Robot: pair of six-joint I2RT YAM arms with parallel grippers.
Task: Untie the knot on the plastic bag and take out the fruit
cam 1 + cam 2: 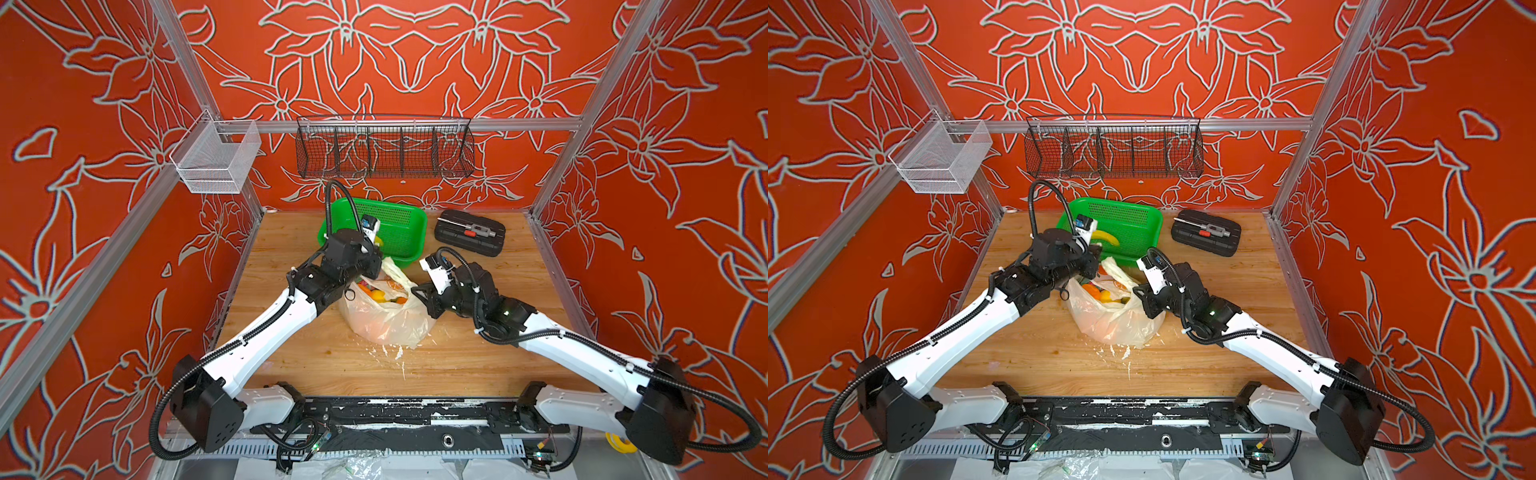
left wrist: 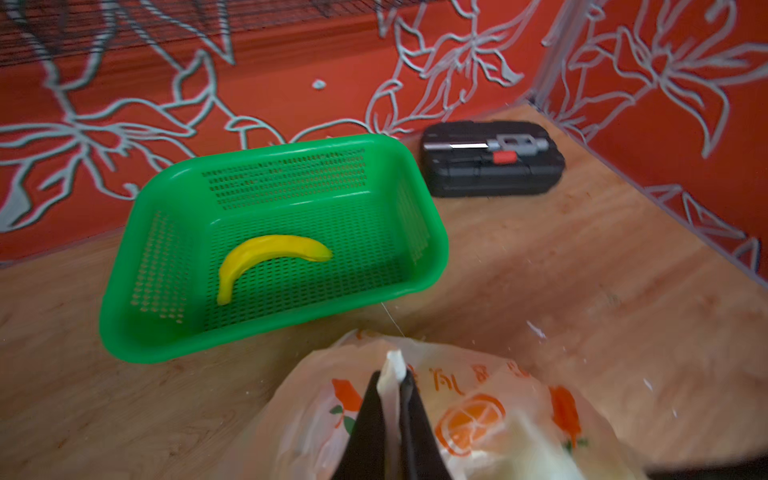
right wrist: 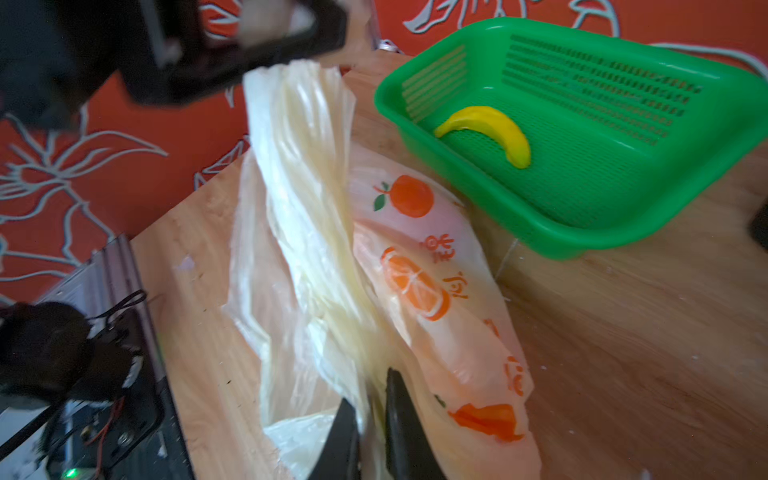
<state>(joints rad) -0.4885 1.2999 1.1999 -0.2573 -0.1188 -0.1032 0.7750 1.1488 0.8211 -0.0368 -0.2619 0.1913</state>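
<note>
Over a wooden table [image 1: 478,365], the bag [image 1: 386,324] stands between both claws, left claw [image 2: 392,378] pinching its twisted strip [image 3: 299,166], right claw [image 3: 370,390] nipping its rim, basket [image 2: 249,332] beyond the left claw, fruit [image 1: 380,296] below it.

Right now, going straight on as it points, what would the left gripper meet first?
The left gripper, shut on the bag, would probably meet the basket at its near wall; depth unclear.
</note>
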